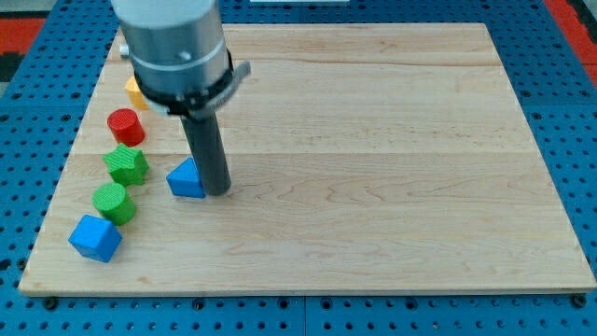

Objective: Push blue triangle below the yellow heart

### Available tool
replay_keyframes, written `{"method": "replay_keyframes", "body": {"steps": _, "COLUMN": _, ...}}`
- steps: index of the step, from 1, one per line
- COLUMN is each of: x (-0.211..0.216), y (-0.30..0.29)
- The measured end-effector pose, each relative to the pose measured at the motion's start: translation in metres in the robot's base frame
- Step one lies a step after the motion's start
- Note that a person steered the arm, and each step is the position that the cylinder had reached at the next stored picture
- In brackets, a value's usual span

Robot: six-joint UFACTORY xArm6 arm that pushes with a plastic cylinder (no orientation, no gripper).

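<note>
At the frame's left, the blue triangle [187,179] is touched on its right by my tip [217,192]; a dark pushing rod is fitted.

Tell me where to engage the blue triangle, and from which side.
No grip, only pushing. Probably put my tip low on the blue triangle's right face, coming from the view's right; it sits there now, and the yellow block lies up-left.
</note>
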State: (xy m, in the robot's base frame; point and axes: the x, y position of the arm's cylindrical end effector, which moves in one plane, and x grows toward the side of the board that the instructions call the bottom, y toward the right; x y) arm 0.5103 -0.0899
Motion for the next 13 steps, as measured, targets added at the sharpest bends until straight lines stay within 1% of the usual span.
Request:
{"method": "replay_keyframes", "body": {"steps": 1, "x": 0.011, "y": 0.003}}
{"method": "replay_keyframes", "body": {"steps": 2, "x": -0.013, "y": -0.029}}
{"method": "replay_keyframes", "body": {"steps": 3, "x": -0.053, "y": -0.031}}
{"method": "replay_keyframes", "body": {"steps": 4, "x": -0.070, "y": -0.040}}
{"method": "replay_keyframes", "body": {"steps": 5, "x": -0.038, "y": -0.033}}
{"method": "replay_keyframes", "body": {"steps": 6, "x": -0.032, "y": -0.044}}
{"method": "replay_keyframes", "body": {"steps": 7, "x": -0.060, "y": -0.068}}
{"method": "replay_keyframes", "body": {"steps": 8, "x": -0.072, "y": -0.081}}
{"method": "replay_keyframes", "body": {"steps": 10, "x": -0.092, "y": -0.086}}
{"method": "replay_keyframes", "body": {"steps": 11, "x": -0.113, "y": -0.087}}
{"method": "replay_keyframes", "body": {"steps": 13, "x": -0.136, "y": -0.095}}
